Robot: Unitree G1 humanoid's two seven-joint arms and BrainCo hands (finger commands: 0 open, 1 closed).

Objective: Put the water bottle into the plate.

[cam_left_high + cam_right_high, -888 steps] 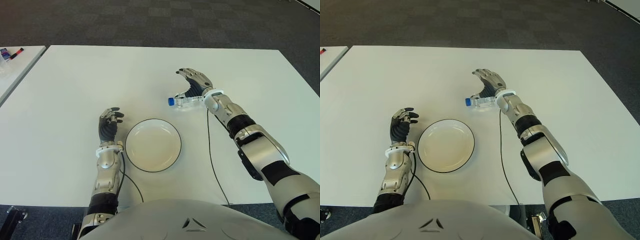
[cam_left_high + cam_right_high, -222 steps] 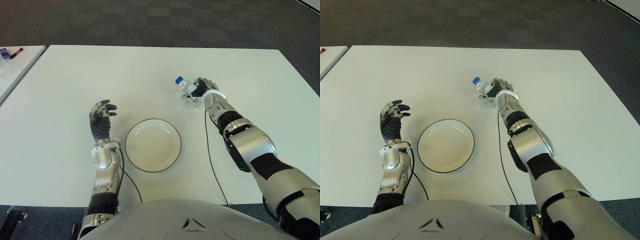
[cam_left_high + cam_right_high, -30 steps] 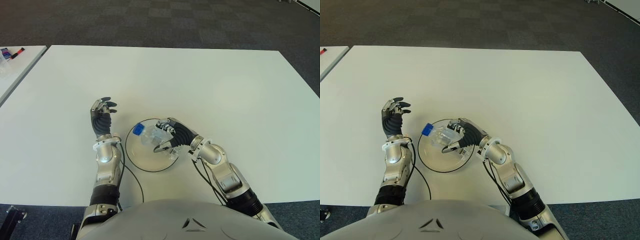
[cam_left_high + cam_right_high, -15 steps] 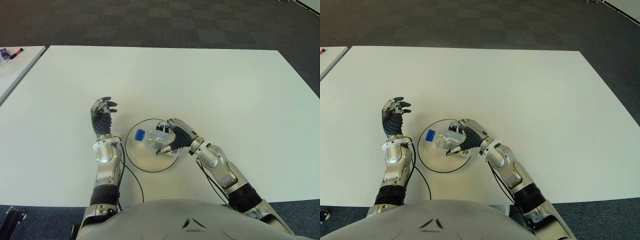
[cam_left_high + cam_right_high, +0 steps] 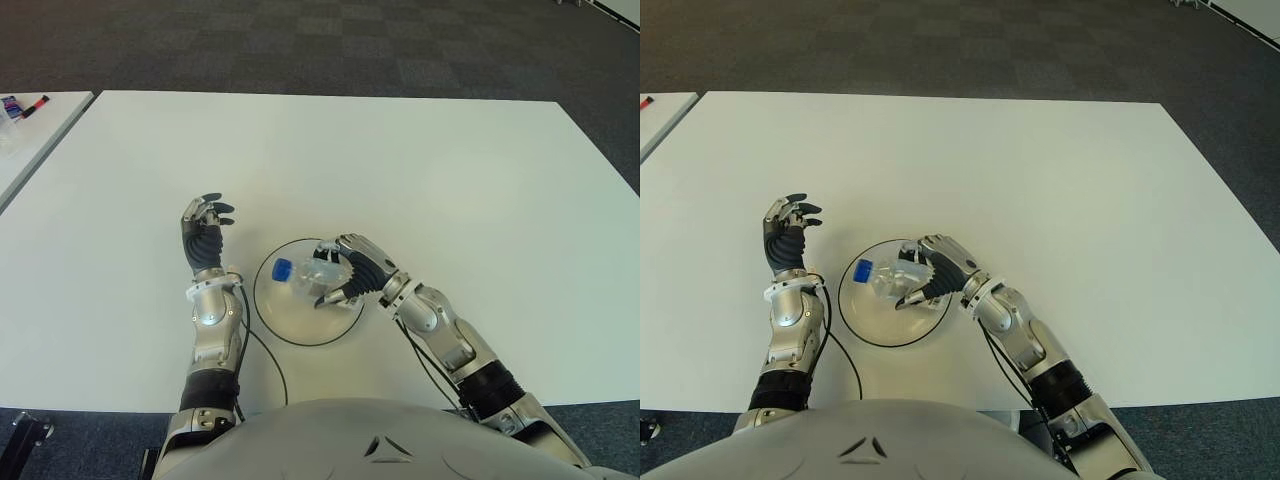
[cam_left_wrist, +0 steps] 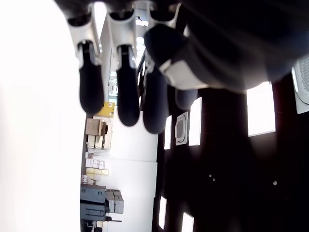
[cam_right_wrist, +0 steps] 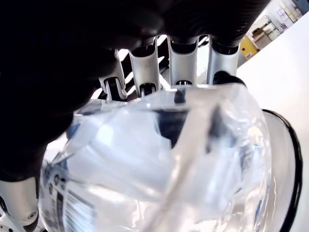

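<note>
Now right hand (image 5: 348, 272) curled around water bottle (image 5: 305, 278), sideways over plate (image 5: 300, 330), ready for lay-down; left hand (image 5: 203, 232) upraised beside plate, fingers loosely bent, holding nothing.

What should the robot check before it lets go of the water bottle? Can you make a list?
1. Bottle is over the plate: ok. The water bottle shows inside the rim of the plate.
2. Right robot hand grips it: ok. Fingers wrap the clear body.
3. Bottle touches the plate: cannot tell. No view shows the gap under it.
4. Bottle lies flat: ok, roughly. It lies on its side, blue cap pointing toward the robot's left.
5. Left robot hand is out of the way: ok. It is raised left of the plate, holding nothing.
6. Room to roll: cannot tell.
</note>
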